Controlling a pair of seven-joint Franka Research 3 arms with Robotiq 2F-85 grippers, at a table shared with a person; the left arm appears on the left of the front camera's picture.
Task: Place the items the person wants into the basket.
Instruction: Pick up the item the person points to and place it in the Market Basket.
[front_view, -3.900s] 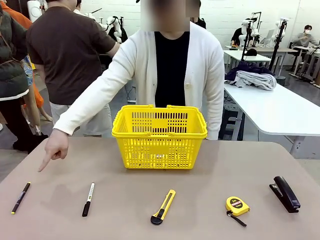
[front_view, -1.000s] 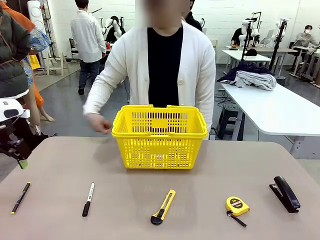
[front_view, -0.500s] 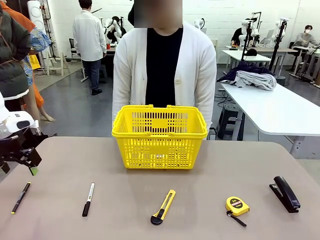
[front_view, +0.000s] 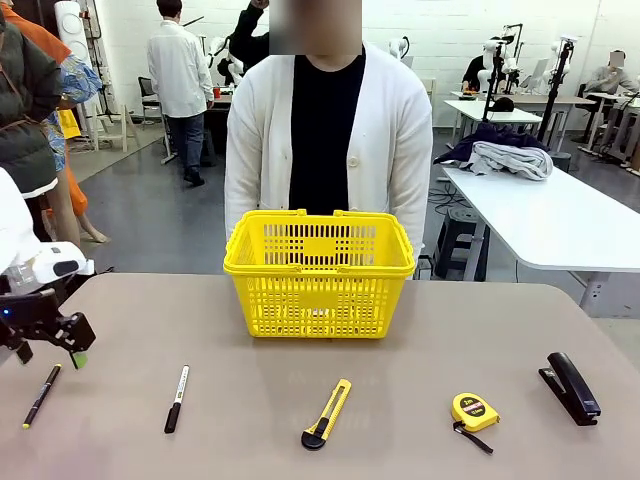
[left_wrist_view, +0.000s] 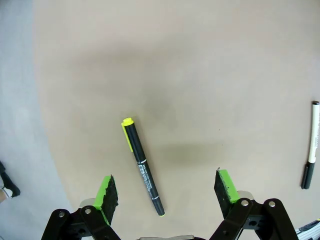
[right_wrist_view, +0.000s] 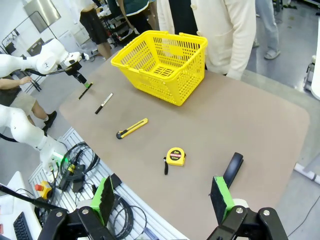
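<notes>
Tan tabletop (front_view: 480, 330) in a white-walled workshop (front_view: 440, 40); left gripper (left_wrist_view: 165, 181) and right gripper (right_wrist_view: 162, 184) gape wide, empty.

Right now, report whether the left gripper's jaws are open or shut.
Open: the left gripper's green pads stand wide apart, and the dark pen lies free on the table beneath them.

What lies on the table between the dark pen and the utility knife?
In the front view, the white-barrelled marker lies between the dark pen and the yellow-and-black utility knife, touching neither.
</notes>
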